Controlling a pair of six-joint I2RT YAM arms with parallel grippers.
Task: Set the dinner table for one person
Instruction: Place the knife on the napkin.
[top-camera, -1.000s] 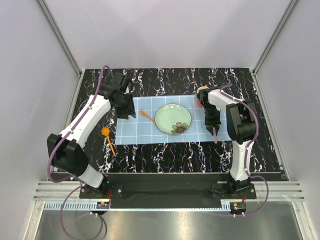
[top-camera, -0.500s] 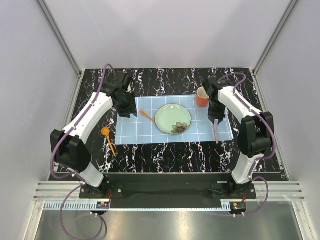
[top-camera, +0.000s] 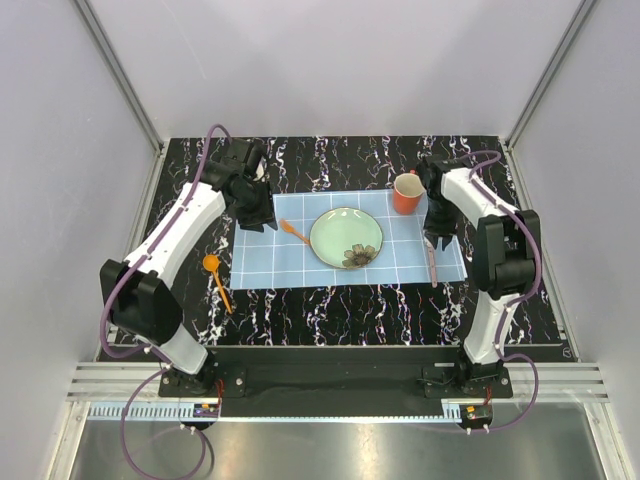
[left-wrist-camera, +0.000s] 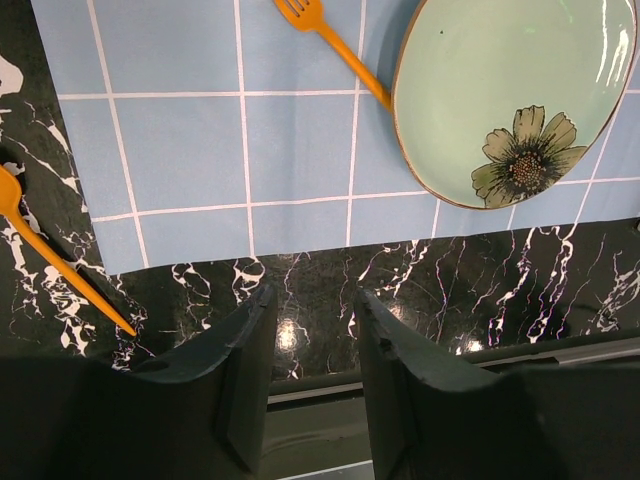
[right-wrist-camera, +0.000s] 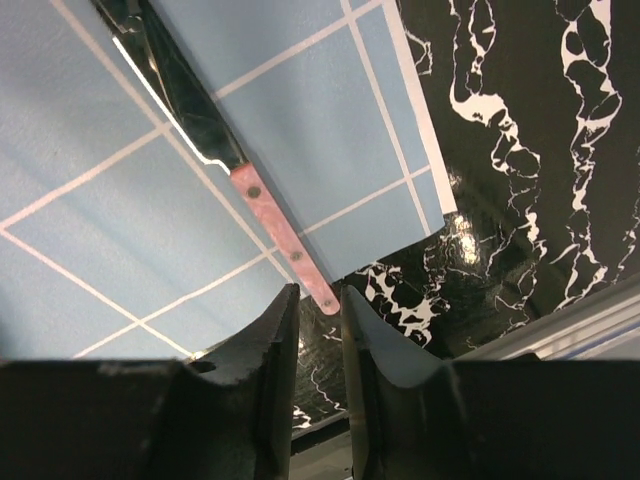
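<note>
From the top view, the dinner table (top-camera: 330, 310) lay flat under both arms. Its long axis ran left to right, with the long edges parallel to the rail where the arms were bolted. One table, and on it one blue gridded placemat (top-camera: 290, 265), laid the same way, centred and slightly toward the far side.

The count: one green flowered plate (top-camera: 346, 238) mid-mat and one orange fork (top-camera: 293, 231) just left of it. One orange spoon (top-camera: 216, 280) lay off the mat on the bare marble at left. One orange cup (top-camera: 405, 193) stood at the mat's far right corner, and one knife (top-camera: 432, 265) lay along the mat's right edge. The left gripper (top-camera: 262, 224) hovered over the mat's far left corner, and the right gripper (top-camera: 437, 236) hung above the knife.

Left wrist view: the left gripper (left-wrist-camera: 313, 295) had its jaws moderately apart with nothing between them. Below were the marble table (left-wrist-camera: 450, 290), the placemat (left-wrist-camera: 180, 150), the fork (left-wrist-camera: 335, 40) with its handle reaching the plate (left-wrist-camera: 500, 90), and the spoon (left-wrist-camera: 60, 265).

Right wrist view: the right gripper (right-wrist-camera: 318, 295) had its jaws parted by just a slit, empty. The knife (right-wrist-camera: 270, 215) lay on the placemat (right-wrist-camera: 320, 120), its reddish handle tip poking out over the table (right-wrist-camera: 520, 150).
</note>
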